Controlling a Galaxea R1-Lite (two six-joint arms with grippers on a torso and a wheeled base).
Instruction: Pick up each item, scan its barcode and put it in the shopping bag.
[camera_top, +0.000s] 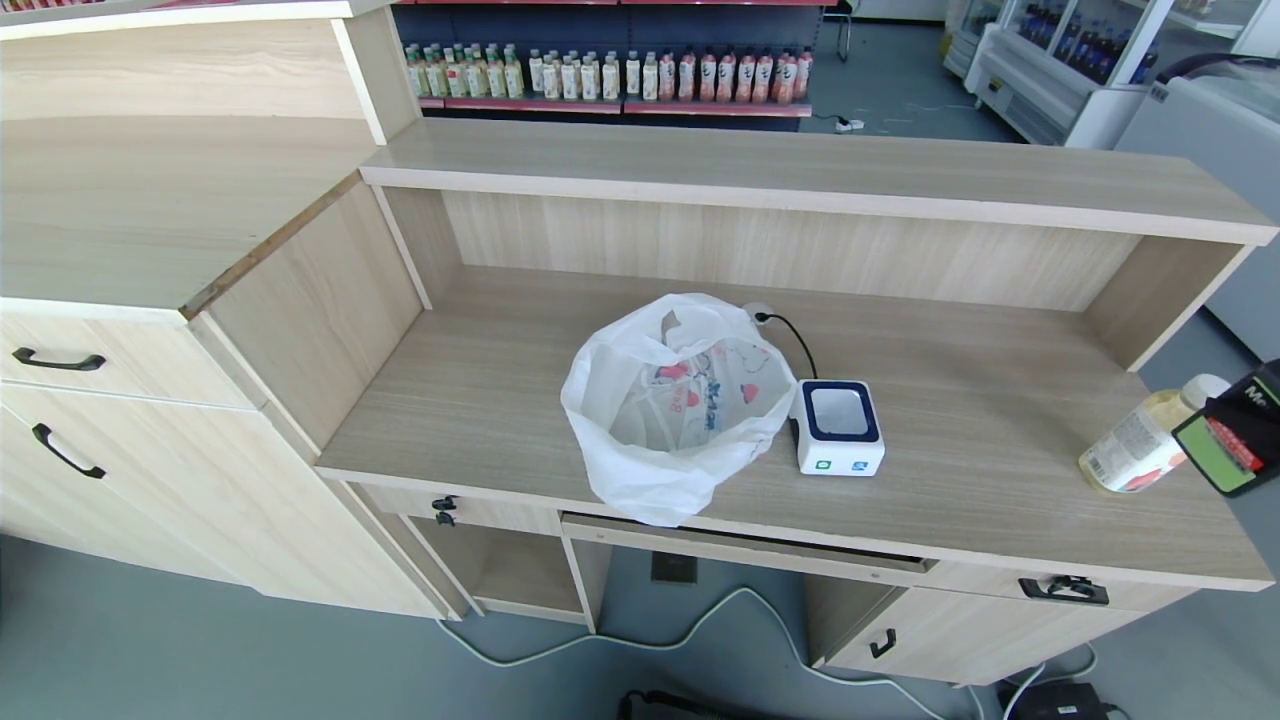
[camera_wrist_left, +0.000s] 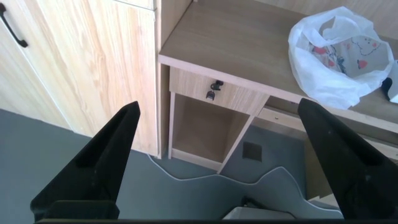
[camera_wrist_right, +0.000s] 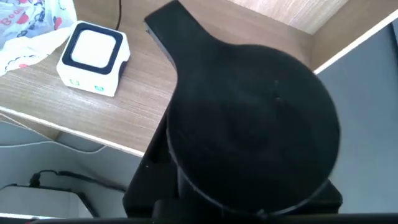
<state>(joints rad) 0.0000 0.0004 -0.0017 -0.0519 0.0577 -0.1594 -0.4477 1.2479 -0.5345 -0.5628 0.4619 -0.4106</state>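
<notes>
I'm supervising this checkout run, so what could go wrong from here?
A black item is held in the right hand near the right end of the counter; a slip could drop it to the floor. The scanner stands close beside the shopping bag, so a swing could knock it. The bag's soft rim sags and might catch the bottle.

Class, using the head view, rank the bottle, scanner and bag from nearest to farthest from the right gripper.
1. bottle, beside the right gripper, far right.
2. scanner, in the middle.
3. bag, left of the scanner.
</notes>
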